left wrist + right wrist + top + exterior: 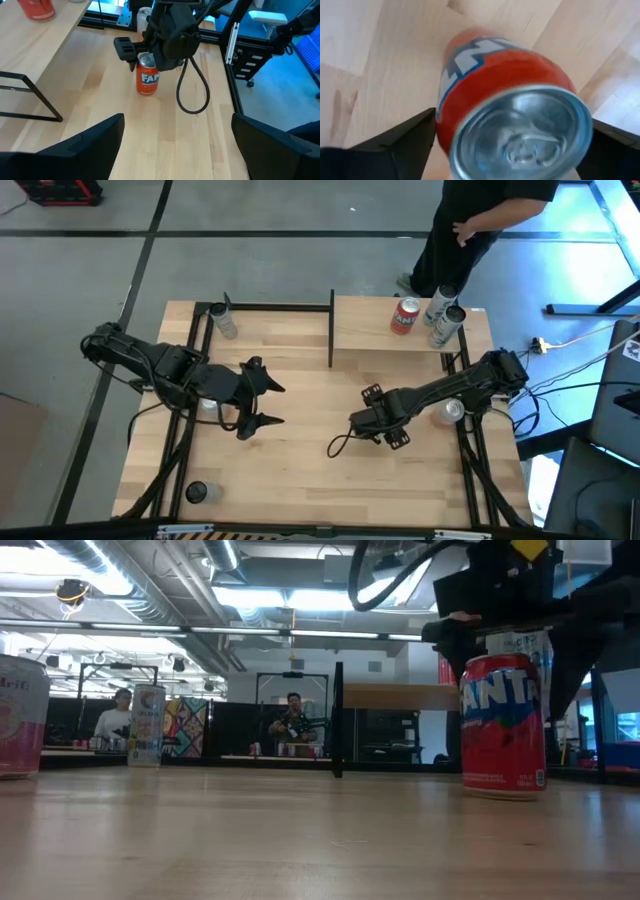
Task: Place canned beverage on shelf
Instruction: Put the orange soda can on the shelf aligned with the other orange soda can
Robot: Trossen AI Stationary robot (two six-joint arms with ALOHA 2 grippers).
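An orange-red Fanta can (503,725) stands upright on its base on the wooden table, also seen in the left wrist view (147,77). My right gripper (383,417) is right above it, open, with one finger on either side of the can's top (520,135); the arm hides the can in the high view. My left gripper (268,400) is open and empty over the table's left half. The shelf (370,335), a light-wood board on black posts, stands at the far right and carries a red can (405,315) and two tall cans (446,315).
Other cans (450,412) stand at the far left (225,320), the near left (205,492), under my left arm (207,405) and under my right arm. A person (480,230) stands beyond the far edge, behind the shelf. A black cable loop (192,95) hangs from my right gripper.
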